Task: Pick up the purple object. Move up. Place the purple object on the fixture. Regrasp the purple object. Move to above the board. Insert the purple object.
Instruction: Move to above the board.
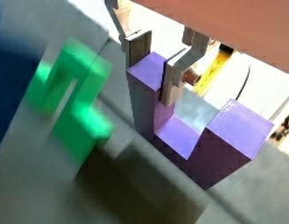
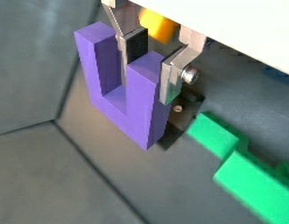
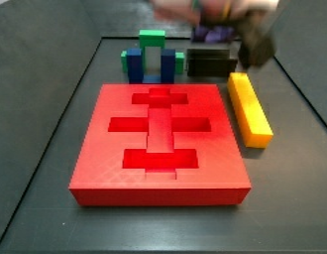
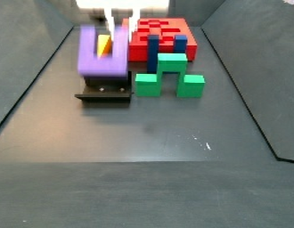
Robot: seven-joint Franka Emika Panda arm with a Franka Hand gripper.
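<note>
Over on the left of a side view, there's the purple object (image 4: 98, 53), held with its prongs up in the air above the fixture (image 4: 104, 92), that low black block on the grey floor. The gripper (image 4: 118, 27) is right down over it from above, blurred in that view. Moving right, the green pieces (image 4: 168, 78) sit just beside the fixture, with blue blocks (image 4: 161, 46) behind them, and further back the red board (image 4: 161, 36) lies flat.

Close in now, both wrist views show the purple object (image 1: 193, 122) (image 2: 126, 87) plainly. The gripper (image 1: 162, 54) (image 2: 151, 42) has its silver fingers (image 2: 174, 72) set either side of one prong: one plate runs down inside the U slot, its partner lies against the prong's outer face. The jaws look closed onto that prong, pads touching purple. A green block (image 1: 71, 96) (image 2: 243, 162) lies near on the floor, smeared with blur in a wrist view. A bit of yellow (image 2: 158, 24) peeks behind the fingers.

From the opposite side view, the board (image 3: 160, 139) fills the middle, cross cutouts facing up. To its right lies the long yellow bar (image 3: 250, 107), just beside the board's edge. Behind, the blue and green cluster (image 3: 156, 58) stands left, the fixture (image 3: 209, 62) right of it, the gripper (image 3: 222, 18) a blur above.
</note>
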